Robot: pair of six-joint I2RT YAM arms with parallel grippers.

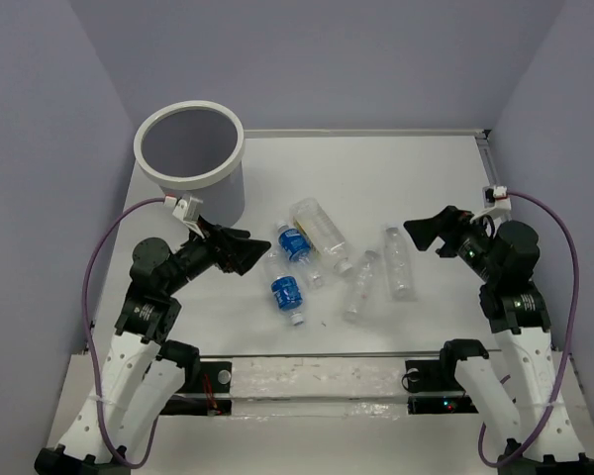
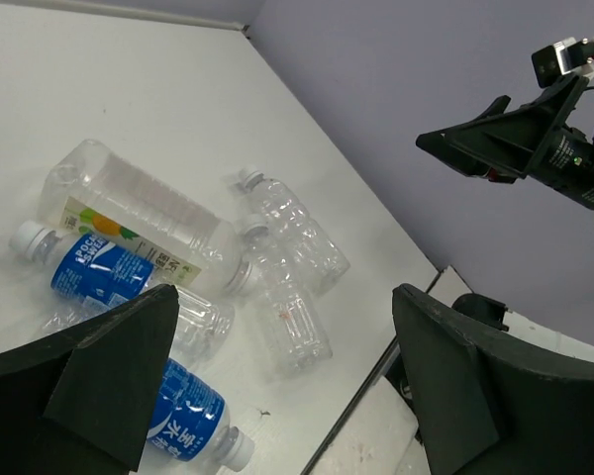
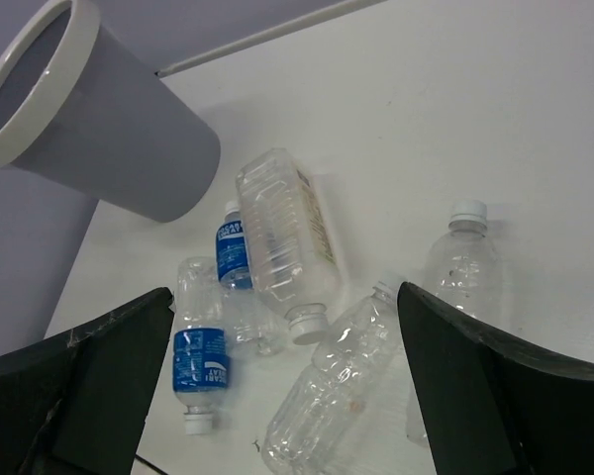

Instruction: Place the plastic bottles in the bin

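Left wrist view: your left gripper (image 2: 285, 327) hangs spread, empty; take the blue-labelled bottle (image 2: 183, 421) beside one finger across the middle.

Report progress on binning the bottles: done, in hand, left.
Done: nothing; no bottle shows inside the bin.
In hand: nothing gripped. The left tool and right tool are open, either side of the pile.
Left: all five lie on the table: the wide bottle, far blue bottle, near blue bottle, left slim bottle and right slim bottle.
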